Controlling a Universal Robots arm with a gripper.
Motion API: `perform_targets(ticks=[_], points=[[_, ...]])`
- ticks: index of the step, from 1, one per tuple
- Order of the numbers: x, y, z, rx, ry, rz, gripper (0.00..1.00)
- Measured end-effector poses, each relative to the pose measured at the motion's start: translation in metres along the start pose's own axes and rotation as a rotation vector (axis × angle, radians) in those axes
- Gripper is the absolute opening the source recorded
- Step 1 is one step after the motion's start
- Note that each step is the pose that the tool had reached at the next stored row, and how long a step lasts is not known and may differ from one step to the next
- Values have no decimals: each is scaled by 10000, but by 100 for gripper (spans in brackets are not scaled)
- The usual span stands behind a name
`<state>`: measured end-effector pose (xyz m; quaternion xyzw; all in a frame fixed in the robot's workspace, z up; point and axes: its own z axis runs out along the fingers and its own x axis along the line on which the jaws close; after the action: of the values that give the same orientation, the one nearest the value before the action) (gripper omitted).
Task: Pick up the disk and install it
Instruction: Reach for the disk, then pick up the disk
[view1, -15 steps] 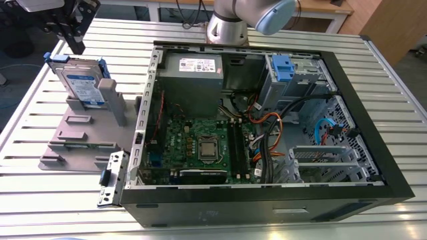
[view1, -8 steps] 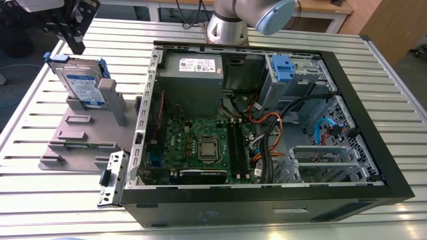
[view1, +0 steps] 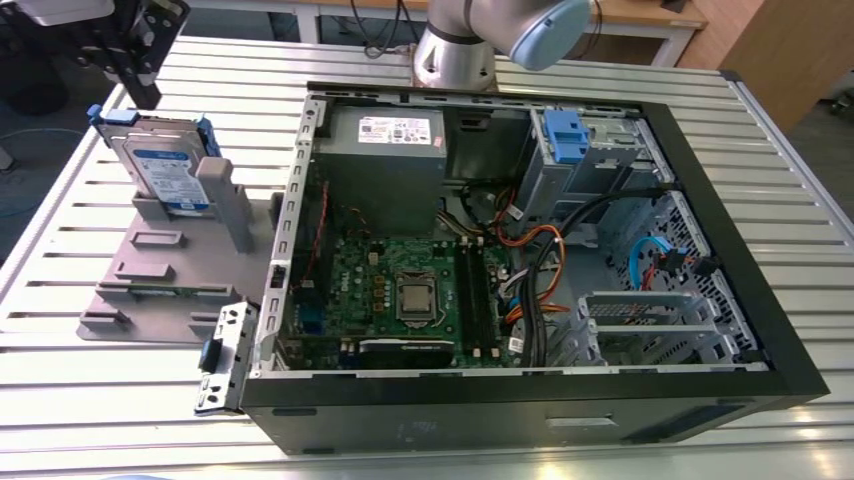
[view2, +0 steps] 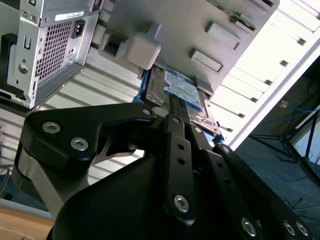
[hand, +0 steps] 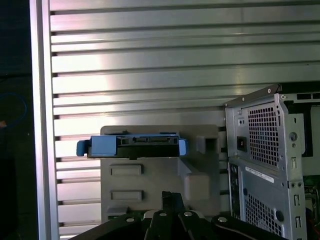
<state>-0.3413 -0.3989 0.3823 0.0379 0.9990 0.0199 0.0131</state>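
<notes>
As it stands upright, the disk (view1: 150, 160) shows its label (view1: 171, 182).

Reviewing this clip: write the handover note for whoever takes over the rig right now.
Gripper: hangs just above the disk, not touching it; shut, with nothing in it.
Disk: stands on edge in the grey holder, to the exterior view's left of the open computer case.
Done: nothing that shows.
Left: disk not yet picked up, not yet installed in the case.

Slatted metal table (view1: 801, 200), wooden cabinet (view1: 774, 50) behind
</notes>
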Motion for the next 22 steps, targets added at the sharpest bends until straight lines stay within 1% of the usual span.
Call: perform_targets(ticks=[3, 18, 20, 22], points=[[11, -1, 1, 0, -1, -1, 11], [13, -1, 5, 0, 0, -7, 11], [13, -2, 5, 0, 3, -103, 11], [14, -2, 5, 1, 11, -317, 11]])
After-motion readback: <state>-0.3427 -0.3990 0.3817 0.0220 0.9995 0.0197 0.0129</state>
